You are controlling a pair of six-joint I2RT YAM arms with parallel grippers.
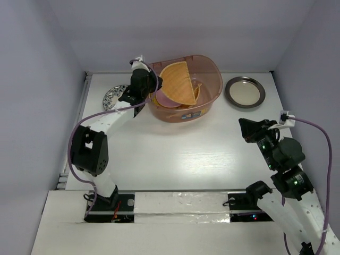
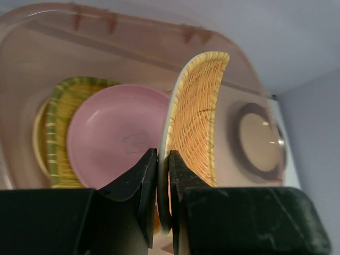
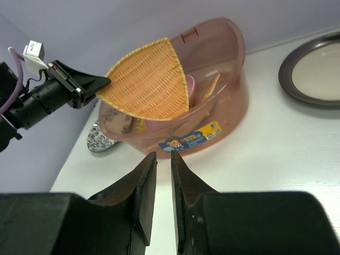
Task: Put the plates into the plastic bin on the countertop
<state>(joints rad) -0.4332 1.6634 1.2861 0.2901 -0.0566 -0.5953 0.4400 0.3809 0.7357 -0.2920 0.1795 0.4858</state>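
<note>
Left gripper (image 2: pixel 163 157): I am clamping the orange fan-shaped plate (image 2: pixel 196 117) on edge over the plastic bin (image 1: pixel 211 99). Right gripper (image 3: pixel 163 159): I am holding it closed, empty.

— What's on your overhead feed?

— I see my left pincer (image 1: pixel 153 85) gripping the orange fan-shaped plate (image 1: pixel 178 82) by its edge, tilted over the plastic bin (image 1: pixel 211 95). 2 plates lie on the counter (image 1: pixel 175 154): the blue-white plate (image 1: pixel 112 98) left of the bin, the silver plate (image 1: pixel 245 91) right. My right pincer (image 1: pixel 245 129) hangs well apart.
</note>
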